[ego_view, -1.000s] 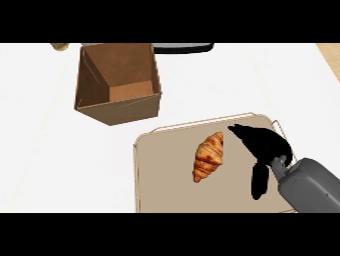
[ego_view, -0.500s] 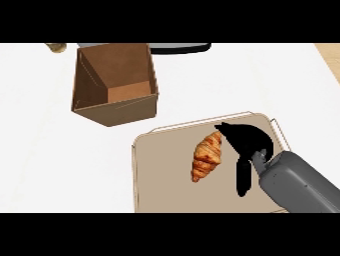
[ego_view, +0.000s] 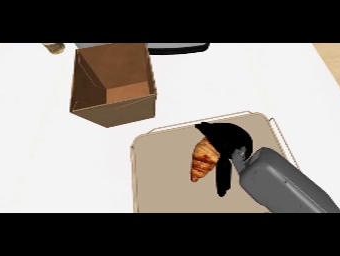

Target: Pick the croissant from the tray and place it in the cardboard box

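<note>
Head view: the grasp is the step in hand. The right hand (ego_view: 228, 140) lies over the upper end of the croissant (ego_view: 202, 161), its black fingers (ego_view: 211, 131) curled down around that end, so it seems to be closing on the pastry; whether the hold is complete cannot be told. The croissant lies on the tray (ego_view: 158, 175), near its middle, not yet lifted. The next move calls for a lift clear of the tray's low rim, then a carry up and left to the cardboard box (ego_view: 114, 85), which stands open-topped on the white desk (ego_view: 25, 140), well apart. The croissant is golden-brown, ridged and tapered; the tray is flat, beige and smooth; the box is plain brown, tall-walled.
</note>
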